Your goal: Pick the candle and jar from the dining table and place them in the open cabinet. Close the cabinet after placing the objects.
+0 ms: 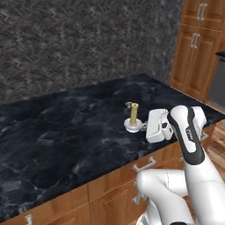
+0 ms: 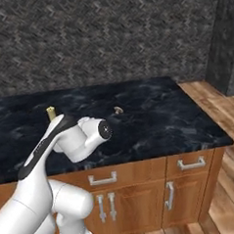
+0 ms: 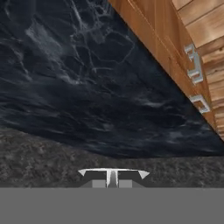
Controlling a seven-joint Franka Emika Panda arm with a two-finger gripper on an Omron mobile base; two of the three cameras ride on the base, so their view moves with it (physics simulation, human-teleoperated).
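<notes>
Black marble with white veins covers the dining table, and a rough grey stone wall rises behind it in both base views. From the left base camera I see the candle standing upright in its small white holder near the table's front edge, a yellow stick with a tiny separate object on the table behind it. My gripper sits low just to the right of it, level with the holder and right up against its base; I read the jaws as fully closed, with nothing between the fingertips. From the right base camera the arm covers most of the candle, and only its yellow top pokes up above the dark forearm. A small silvery object lies on the marble further back, too small for me to identify. Tall brown cabinet doors with vertical silver handles stand at the far right. Below the tabletop I see wood fronts with silver handles.
</notes>
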